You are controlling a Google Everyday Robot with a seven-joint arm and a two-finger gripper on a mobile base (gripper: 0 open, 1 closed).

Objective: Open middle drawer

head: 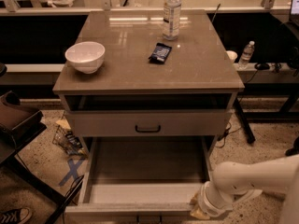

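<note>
The wide, shallow grey-beige middle drawer point(145, 164) stands pulled out toward the near side, its pale floor showing. The white arm's gripper point(196, 207) sits just beside the drawer's near right corner. I cannot tell whether it is open or closed. Up on the brown cabinet top point(205, 71) are a white ceramic bowl point(85, 56) at left, a dark snack packet point(160, 52) and a clear plastic bottle point(172, 13).
</note>
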